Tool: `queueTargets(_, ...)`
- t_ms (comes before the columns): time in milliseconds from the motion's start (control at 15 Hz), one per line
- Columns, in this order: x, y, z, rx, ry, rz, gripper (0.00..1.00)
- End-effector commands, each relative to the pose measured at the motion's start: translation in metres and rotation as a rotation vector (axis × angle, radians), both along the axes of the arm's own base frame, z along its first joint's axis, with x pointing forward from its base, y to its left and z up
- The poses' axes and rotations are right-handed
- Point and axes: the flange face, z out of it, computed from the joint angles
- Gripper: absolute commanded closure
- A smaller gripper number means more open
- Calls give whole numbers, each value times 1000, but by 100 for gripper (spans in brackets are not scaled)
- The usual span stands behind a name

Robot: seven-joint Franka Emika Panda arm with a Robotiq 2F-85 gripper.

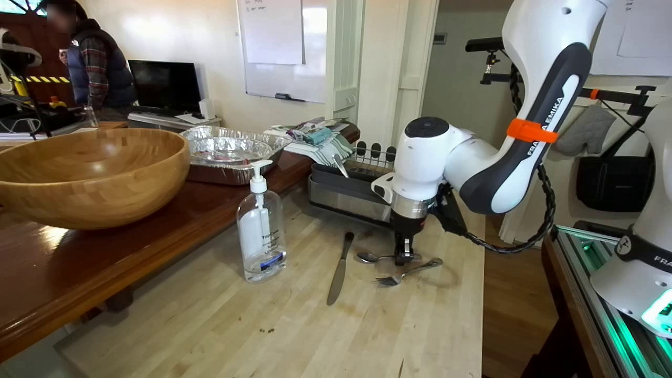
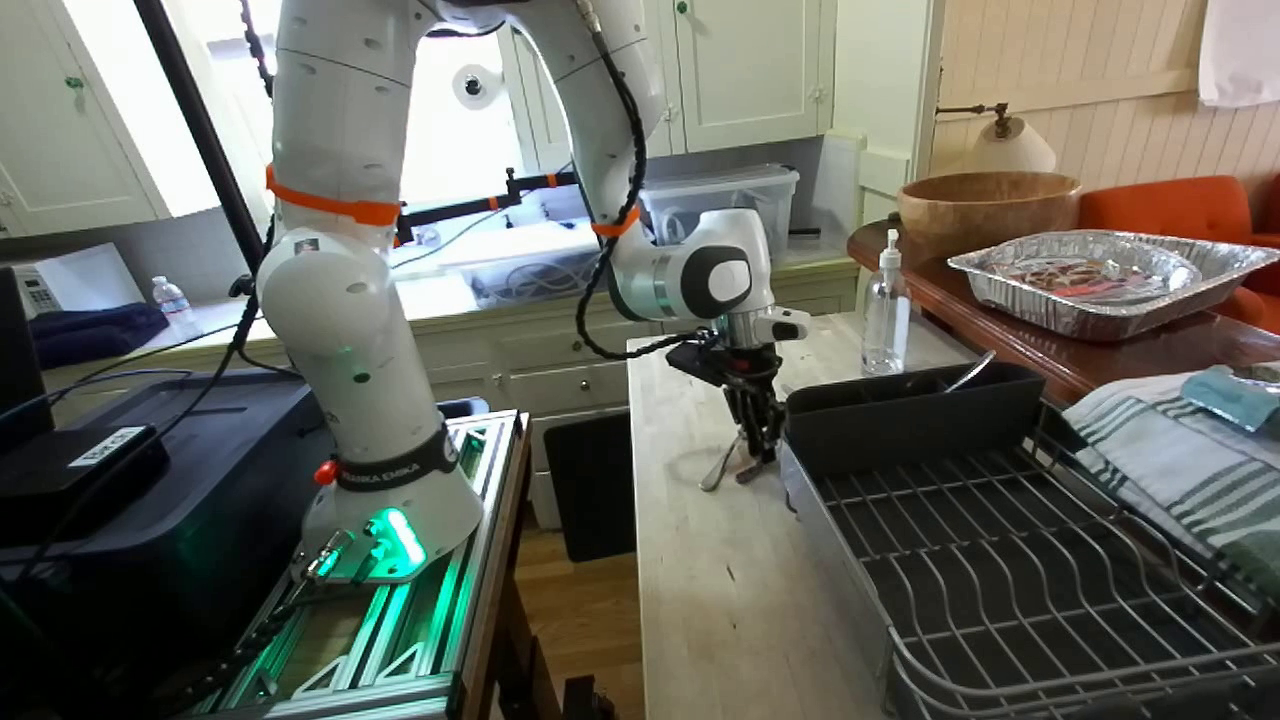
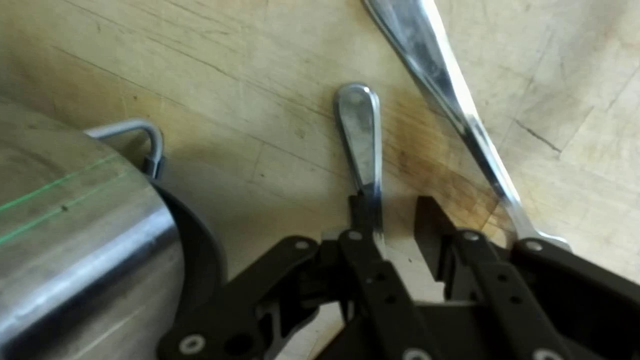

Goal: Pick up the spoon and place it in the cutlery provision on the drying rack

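Your fingers [image 3: 432, 235] stand apart astride the spoon [image 3: 363, 137]; likely light, stiff, slippery, so pinch mid-handle; in the wrist view, the fork [image 3: 462, 117] lies at its 3 o'clock.

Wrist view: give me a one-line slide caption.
Open gripper astride the spoon's handle, fork to the right, drying rack at left.

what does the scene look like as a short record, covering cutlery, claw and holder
spoon: on the table
claw: open, low at the spoon's handle, contact unclear
fork: on the table, beside the spoon
knife: on the table, apart from both
holder: part of the rack, one utensil tilted inside
left to do: spoon into the holder
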Motion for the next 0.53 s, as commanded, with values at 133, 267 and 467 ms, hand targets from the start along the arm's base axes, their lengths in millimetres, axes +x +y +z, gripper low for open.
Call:
queueTargets(133,4,1,-9,-6,-6,-4,100)
queueTargets(267,5,3,-9,-3,-6,0,98)
queueTargets(467,5,5,-7,2,-5,6,98)
